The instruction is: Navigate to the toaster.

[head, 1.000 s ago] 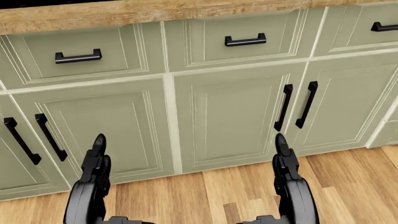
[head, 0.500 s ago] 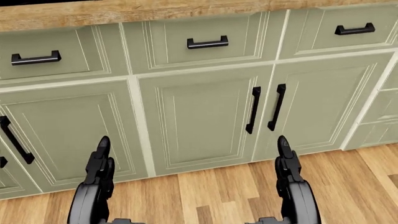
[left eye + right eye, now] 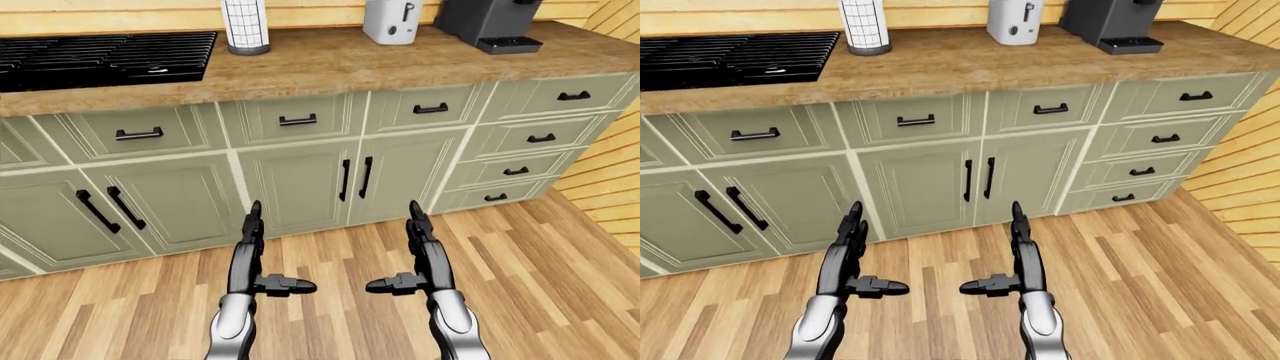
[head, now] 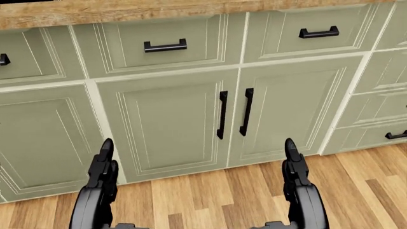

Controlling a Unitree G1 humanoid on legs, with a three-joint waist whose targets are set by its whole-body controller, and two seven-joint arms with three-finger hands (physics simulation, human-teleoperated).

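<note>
Facing green cabinets (image 3: 300, 180) | cooktop (image 3: 105, 56) at top left of left-eye view | left hand (image 3: 258, 264) released, empty | right hand (image 3: 418, 262) released, empty | toaster (image 3: 391, 20) on counter (image 3: 330, 64) at top, right of centre, beside coffee machine (image 3: 490, 22)

The countertop (image 3: 330, 64) was warm, matt wood with visible grain, and directly beneath it the cabinet fronts (image 4: 168, 126) looked like smooth sage-green painted panels carrying matt black bar handles (image 4: 165, 46). On the countertop the toaster (image 3: 392, 20) had a smooth white casing with a soft sheen, the coffee machine (image 3: 490, 22) to its right looked like dark matt plastic, and the stovetop (image 3: 100, 58) at the far left was black and faintly glossy. Below the cabinets the floor (image 3: 540, 262) was smooth, lightly sheened wood planking, and over it the left hand (image 3: 255, 259) and right hand (image 3: 420, 259) were matt black, their forearms black too.
</note>
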